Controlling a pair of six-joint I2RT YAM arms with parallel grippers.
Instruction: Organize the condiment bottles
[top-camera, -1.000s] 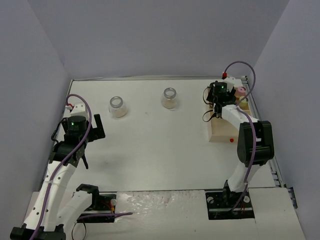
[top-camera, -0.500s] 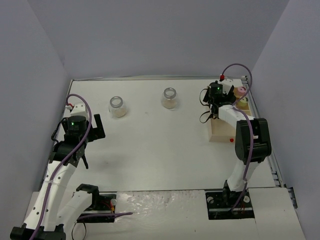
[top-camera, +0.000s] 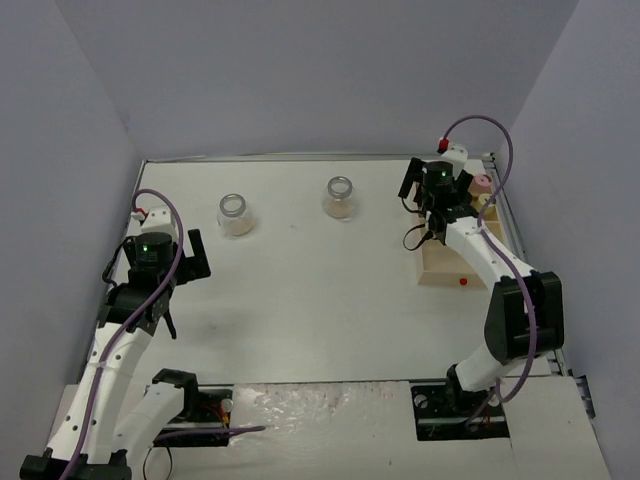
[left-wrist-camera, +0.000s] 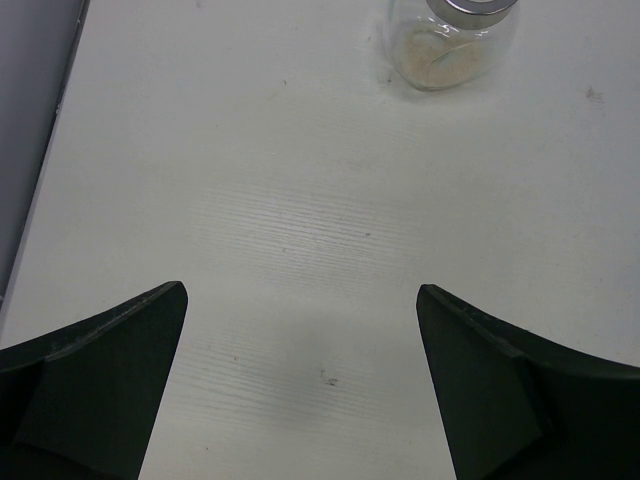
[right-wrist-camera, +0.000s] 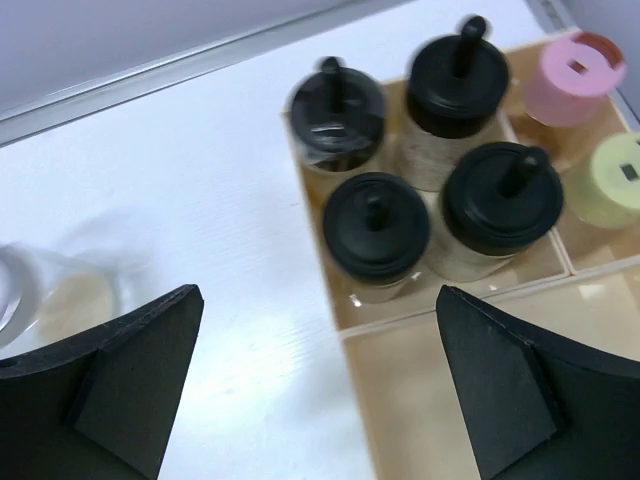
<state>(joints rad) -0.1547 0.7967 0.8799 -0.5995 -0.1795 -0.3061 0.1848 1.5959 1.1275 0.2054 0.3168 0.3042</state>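
Observation:
Several black-capped condiment bottles (right-wrist-camera: 378, 225) stand together in one compartment of the pale wooden tray (right-wrist-camera: 400, 390). A pink-capped bottle (right-wrist-camera: 575, 70) and a yellow-capped one (right-wrist-camera: 610, 180) stand in the compartments to their right. My right gripper (right-wrist-camera: 320, 292) hovers open above the tray's left edge, holding nothing. Two silver-rimmed jars (top-camera: 233, 213) (top-camera: 340, 196) stand on the table at the back. My left gripper (left-wrist-camera: 300, 291) is open over bare table, with the left jar (left-wrist-camera: 452, 40) ahead of it.
The tray (top-camera: 440, 262) lies at the back right, close to the right wall. A small red dot (top-camera: 465, 282) sits by its near edge. Grey walls enclose the table on three sides.
The right gripper's jaws have spread wide and it has lifted off the black-capped bottles; its elbow has swung to the right. The left arm has not moved.

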